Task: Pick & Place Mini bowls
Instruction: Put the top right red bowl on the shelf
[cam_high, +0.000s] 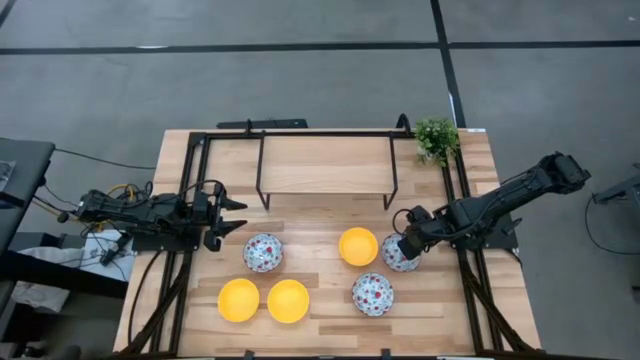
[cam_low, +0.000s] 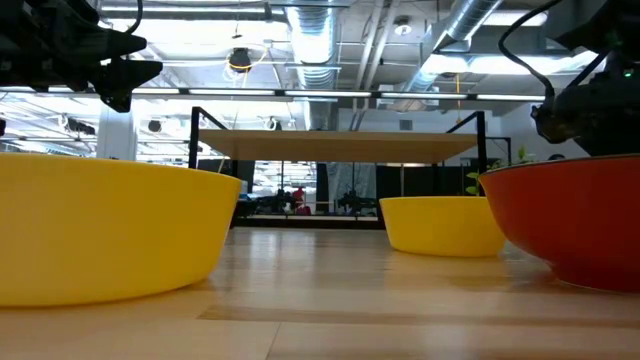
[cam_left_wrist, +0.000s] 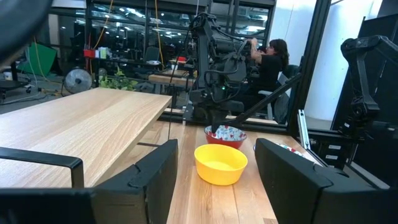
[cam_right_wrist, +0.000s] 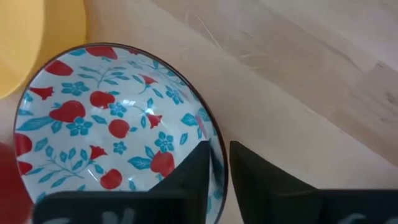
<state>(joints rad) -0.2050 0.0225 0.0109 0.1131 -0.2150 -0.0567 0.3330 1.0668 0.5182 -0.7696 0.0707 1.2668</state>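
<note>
- Right gripper (cam_high: 405, 246) is down at the floral bowl (cam_high: 398, 253) on the right side of the table (cam_high: 320, 170), just right of a yellow bowl (cam_high: 358, 246).
- Right wrist view: fingers (cam_right_wrist: 189, 168) straddle that bowl's rim (cam_right_wrist: 219, 155), 1 inside, 1 outside, narrow gap, closing on the rim. Bowl still looks seated on the wood; yellow bowl (cam_right_wrist: 37, 43) edge sits right beside it.
- Bowl interior is white with red and blue flowers, dark red rim.
- Left gripper (cam_high: 228, 215) is parked at the left edge of the table, pointing inward, fingers about half open, holding nothing.
- Left wrist view: both fingers (cam_left_wrist: 155, 177) apart, looking across the table at the yellow bowl (cam_left_wrist: 220, 164) and the floral bowl (cam_left_wrist: 225, 134) behind it, with the right arm (cam_left_wrist: 214, 68) standing over that one.
- Other bowls, high view: 1 floral bowl (cam_high: 263, 252) just right of the left gripper, 2 yellow bowls (cam_high: 238, 300) (cam_high: 288, 301) side by side near the front edge, nearly touching, 1 floral bowl (cam_high: 372, 293) front right, near the one being gripped.
- Total 6 bowls on the table, 3 yellow, 3 floral, all upright.
- Raised wooden shelf (cam_high: 325, 165) on a black frame spans the back middle; small green plant (cam_high: 436, 138) at its right back corner.
- Low view: big yellow bowl (cam_low: 100, 235) at left, red underside of a floral bowl (cam_low: 570, 225) at right, another yellow bowl (cam_low: 440, 225) between them farther back.
- A person (cam_left_wrist: 270, 59) is seated in the room beyond the table.
</note>
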